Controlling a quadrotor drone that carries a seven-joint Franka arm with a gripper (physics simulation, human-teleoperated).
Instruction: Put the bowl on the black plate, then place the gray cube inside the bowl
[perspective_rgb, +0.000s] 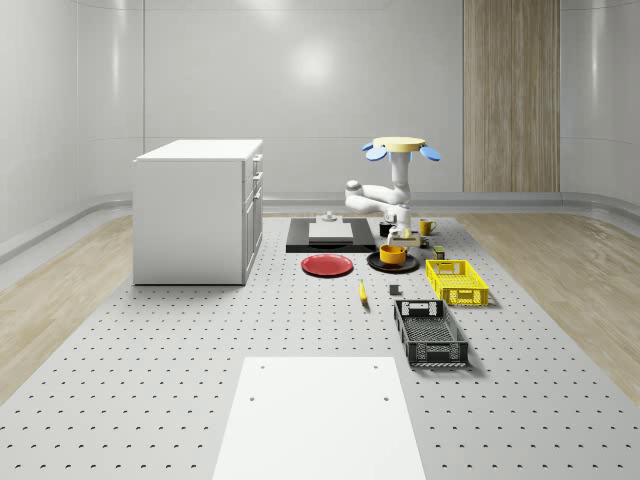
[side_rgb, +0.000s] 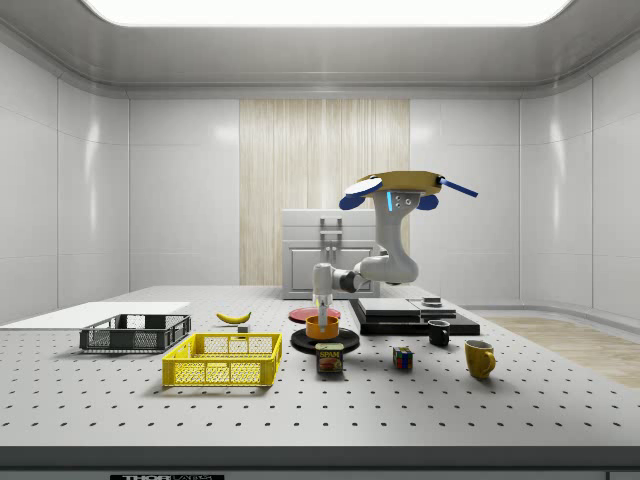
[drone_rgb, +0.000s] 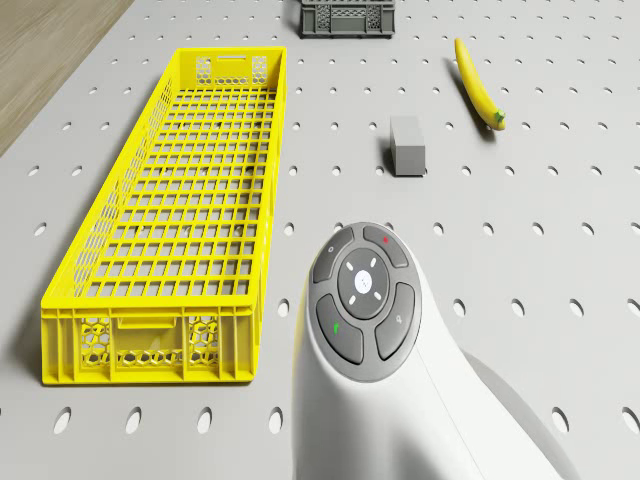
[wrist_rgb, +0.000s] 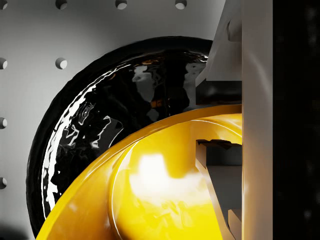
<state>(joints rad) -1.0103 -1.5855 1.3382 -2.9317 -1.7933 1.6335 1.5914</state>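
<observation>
The orange bowl (perspective_rgb: 393, 254) sits low over the black plate (perspective_rgb: 374, 264), and I cannot tell whether they touch. From the side, the bowl (side_rgb: 322, 326) is centred on the plate (side_rgb: 345, 342). My gripper (wrist_rgb: 220, 122) points straight down and is shut on the bowl's (wrist_rgb: 150, 190) rim, one finger (wrist_rgb: 225, 55) outside and the other inside. The glossy plate (wrist_rgb: 100, 130) shows beneath. The drone (perspective_rgb: 405, 150) hovers above and behind the plate, with the arm reaching down to the gripper (perspective_rgb: 397, 238). The gray cube (drone_rgb: 406, 146) lies on the table near the banana (drone_rgb: 478, 85).
A yellow crate (perspective_rgb: 457, 281) and a black crate (perspective_rgb: 430, 333) stand at the whole-scene view's right of the plate. A red plate (perspective_rgb: 327, 265) lies to its left. A can (side_rgb: 330, 359), mugs (side_rgb: 480, 358) and a white cabinet (perspective_rgb: 200, 210) are nearby.
</observation>
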